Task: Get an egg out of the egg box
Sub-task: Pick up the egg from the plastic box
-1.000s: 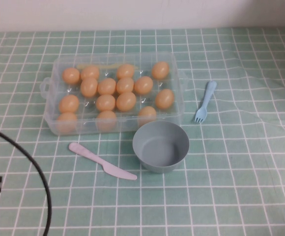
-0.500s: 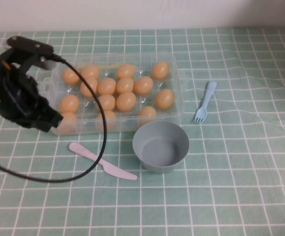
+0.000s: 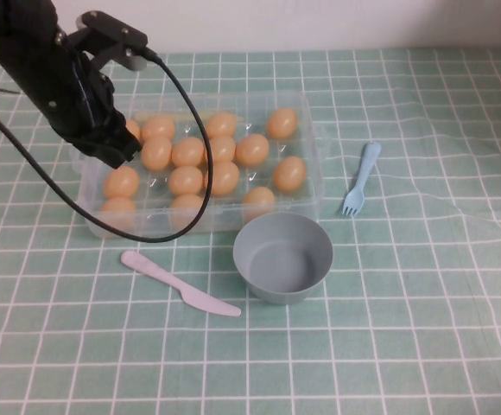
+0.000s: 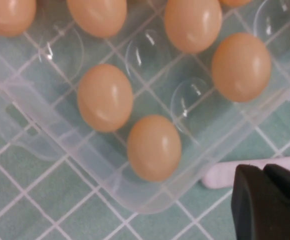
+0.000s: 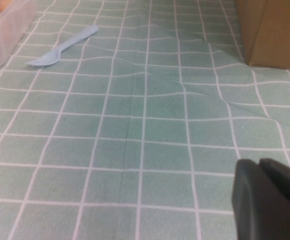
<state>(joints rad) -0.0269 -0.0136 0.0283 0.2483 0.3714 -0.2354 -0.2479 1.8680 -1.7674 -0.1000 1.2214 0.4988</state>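
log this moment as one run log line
left gripper: shut, over clear plastic egg box left end | right gripper: shut, parked off box | orange-tan eggs: all in box

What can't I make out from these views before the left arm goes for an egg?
- Left gripper: only its closed tips show at the left wrist view's edge; in the high view it is in plain sight.
- Egg box: the arm and cable cover its left end in the high view, partly hiding one egg there.
- Right gripper: cut off by the right wrist view's edge, absent from the high view.
- Pink knife: partly cut off by the left wrist view's right edge.
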